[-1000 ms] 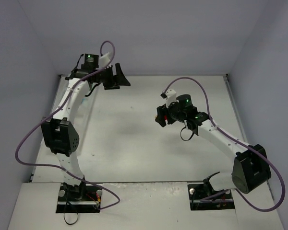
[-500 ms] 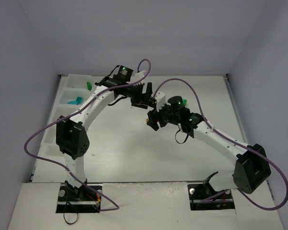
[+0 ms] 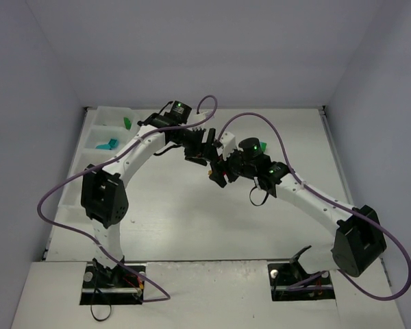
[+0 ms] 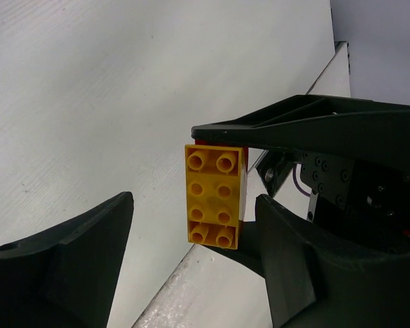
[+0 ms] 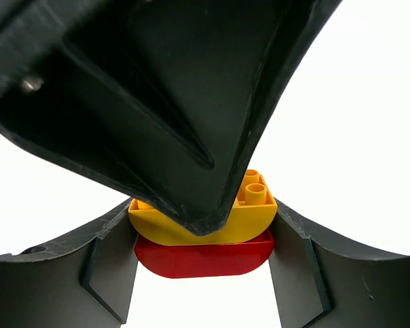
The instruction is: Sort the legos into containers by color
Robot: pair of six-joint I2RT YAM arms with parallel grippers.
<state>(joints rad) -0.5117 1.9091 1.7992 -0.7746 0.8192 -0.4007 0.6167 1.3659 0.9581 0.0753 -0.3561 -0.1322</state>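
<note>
Presently the right gripper [image 3: 216, 173] is pinched on a two-layer clump: a yellow plastic eight-stud brick [image 4: 215, 195] seated on a red plastic brick [image 5: 203, 258] of matching outline. The right wrist view shows one finger bearing on each end of the pair, so both layers are clamped at once and held off the white table [image 3: 171, 219], about mid-table. Judgement: the clump is presented studs outward so that the other arm can reach the yellow layer.

The left gripper [image 3: 204, 142] is just beside it, fingers [image 4: 75, 253] spread wide. In the left wrist view the yellow brick sits in the gap between them. Contact with either finger cannot be confirmed.

Judgement: the step in hand is pulling the mixed clump apart, since yellow and red belong in separate compartments. The left fingers would need to close on the yellow layer alone. Risk noted: the right grip spans both layers and may resist separation.

The long translucent white plastic tray [image 3: 96, 130] lies far left, well apart from both grippers. Its farthest compartment holds a green brick [image 3: 126, 122], the next nearer one teal bricks [image 3: 108, 144]. No yellow or red is visible in it
</note>
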